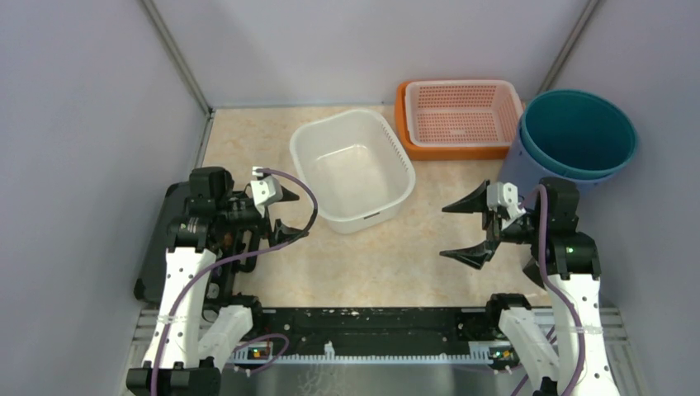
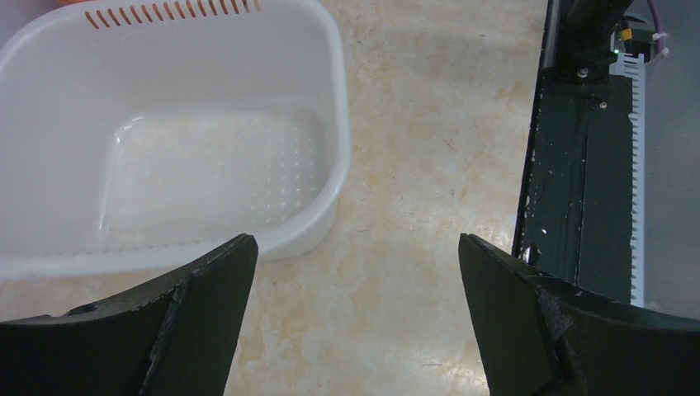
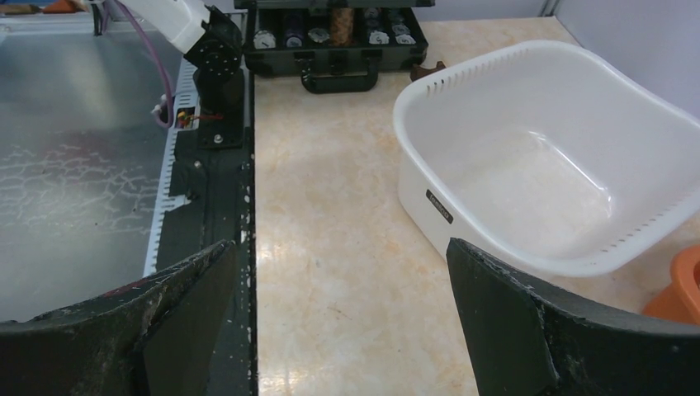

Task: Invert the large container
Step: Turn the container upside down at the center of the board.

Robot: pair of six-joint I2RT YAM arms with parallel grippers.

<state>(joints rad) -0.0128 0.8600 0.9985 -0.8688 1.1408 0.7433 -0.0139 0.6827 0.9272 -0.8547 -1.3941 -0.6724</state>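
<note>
A beige, marble-patterned tabletop (image 1: 388,264) fills the middle of the overhead view. Plain grey-lilac walls (image 1: 330,49) close it in at the top and both sides, with slanted metal posts in the upper corners. Along the bottom edge runs a black mounting rail (image 1: 371,322), and below it lies a sheet of dull grey metal (image 1: 347,379). At the left edge, partly under the left arm, lies a black carrying case (image 1: 161,247). The right wrist view shows it open at the top of the frame, with small round items in rows.

The white rectangular plastic tub (image 1: 367,220) stands open side up at the centre of the overhead view, slightly turned. Inside, only its own pale dimpled floor shows. To its upper right, just beside it, an orange plastic tray (image 1: 450,151) holds a pink perforated basket (image 1: 458,111) nested inside. At the right edge stands a round teal bucket (image 1: 541,144), upright, its interior plain teal.

The left gripper (image 1: 290,214) sits just left of the tub with its jaws spread wide on nothing. The right gripper (image 1: 446,231) sits lower right of the tub, apart from it, its jaws likewise wide apart and holding nothing.
</note>
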